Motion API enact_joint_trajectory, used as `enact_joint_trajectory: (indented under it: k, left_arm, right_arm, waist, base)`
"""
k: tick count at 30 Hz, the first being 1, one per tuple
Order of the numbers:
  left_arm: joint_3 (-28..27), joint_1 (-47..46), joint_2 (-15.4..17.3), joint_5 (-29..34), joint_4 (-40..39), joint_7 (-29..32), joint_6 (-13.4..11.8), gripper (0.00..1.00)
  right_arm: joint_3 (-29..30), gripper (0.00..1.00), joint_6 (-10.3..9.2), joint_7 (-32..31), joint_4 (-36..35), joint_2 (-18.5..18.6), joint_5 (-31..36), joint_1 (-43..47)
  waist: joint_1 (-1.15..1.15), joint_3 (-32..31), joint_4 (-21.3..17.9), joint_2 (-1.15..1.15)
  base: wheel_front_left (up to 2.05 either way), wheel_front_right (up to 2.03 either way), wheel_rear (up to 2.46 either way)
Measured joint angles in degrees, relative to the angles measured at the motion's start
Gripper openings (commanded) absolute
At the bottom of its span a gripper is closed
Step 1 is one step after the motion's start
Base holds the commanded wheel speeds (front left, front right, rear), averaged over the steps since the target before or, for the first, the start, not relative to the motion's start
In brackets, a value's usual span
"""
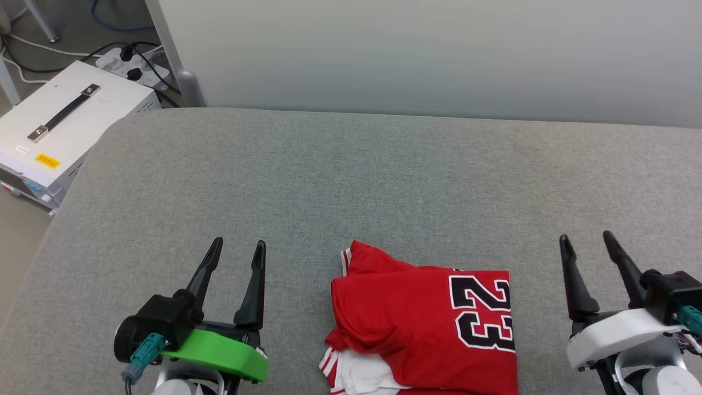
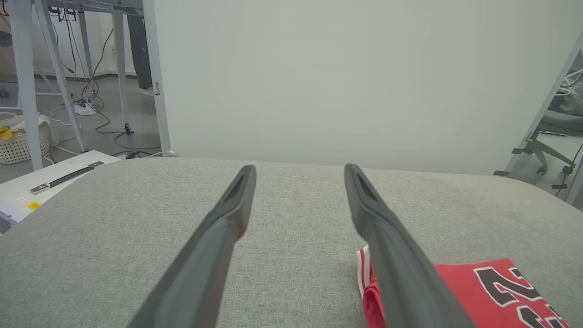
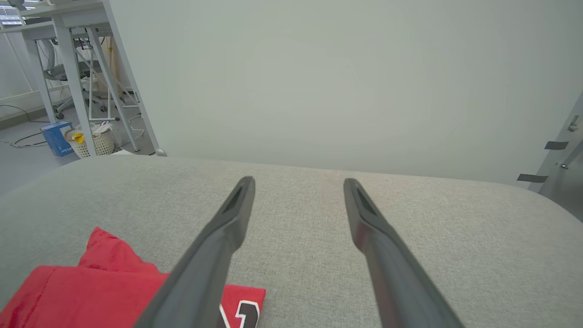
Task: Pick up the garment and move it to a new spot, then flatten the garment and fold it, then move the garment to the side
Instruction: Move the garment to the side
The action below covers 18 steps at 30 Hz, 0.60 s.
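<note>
Between my two grippers, low on the grey padded surface (image 1: pixel 351 181) and close to its near edge, lies the garment (image 1: pixel 422 323): a compact red bundle, doubled over rather than spread, its near part cut off by the bottom of the head view. The left gripper (image 1: pixel 238 247) hangs off to its left and the right gripper (image 1: pixel 587 240) off to its right. Both have their fingers spread wide, hold nothing and point away from me, so the cloth lies sideways from each pair of fingers, beside them rather than ahead. Neither touches it; a strip of bare grey shows on each side. The gaps look close to equal, the right perhaps slightly narrower, though I would not swear to it. The number 23 (image 1: pixel 482 312) sits turned on its side near the right edge. A white sleeve (image 1: pixel 356 378) with striped trim pokes out at the near left, and a pointed red corner (image 1: pixel 359 252) sticks out at the far left. What I see of the bundle is roughly as wide as it is deep, so I cannot call a long axis. My read is that each arm must swing inward and tip down before any pinch. The left would meet the loose sleeve and corner first, the right the cleaner straight edge.
</note>
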State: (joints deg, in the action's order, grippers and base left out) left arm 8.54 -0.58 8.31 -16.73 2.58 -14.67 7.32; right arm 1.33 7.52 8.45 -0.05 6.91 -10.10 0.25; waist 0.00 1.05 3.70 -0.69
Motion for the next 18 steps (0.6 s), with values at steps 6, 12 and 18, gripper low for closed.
enact_joint_trajectory:
  k: [6, 12, 18]
  left_arm:
    - [0.4, 0.0, 0.0, -0.2, 0.3, 0.0, 0.0, 1.0]
    - [0.6, -0.2, -0.1, -0.3, 0.4, 0.0, 0.0, 1.0]
    - [1.3, -1.1, -0.3, -0.4, 0.5, 0.0, 0.0, 1.0]
  right_arm:
    - [-4.5, 1.0, 0.0, -17.8, 0.1, 2.7, -3.6, 0.3]
    - [-5.6, 1.0, 0.0, -36.7, -1.6, 2.2, -7.2, 0.5]
    - [-4.3, 1.0, 0.0, -47.8, -2.3, 0.3, -6.7, 0.6]
  waist:
    - [0.0, 1.1, 0.6, 0.0]
    - [0.0, 2.8, 1.5, 0.0]
    - [0.0, 4.8, 2.9, 0.0]
  base:
    - [0.0, 0.0, 0.0]
    - [0.0, 0.0, 0.0]
    - [0.0, 0.0, 0.0]
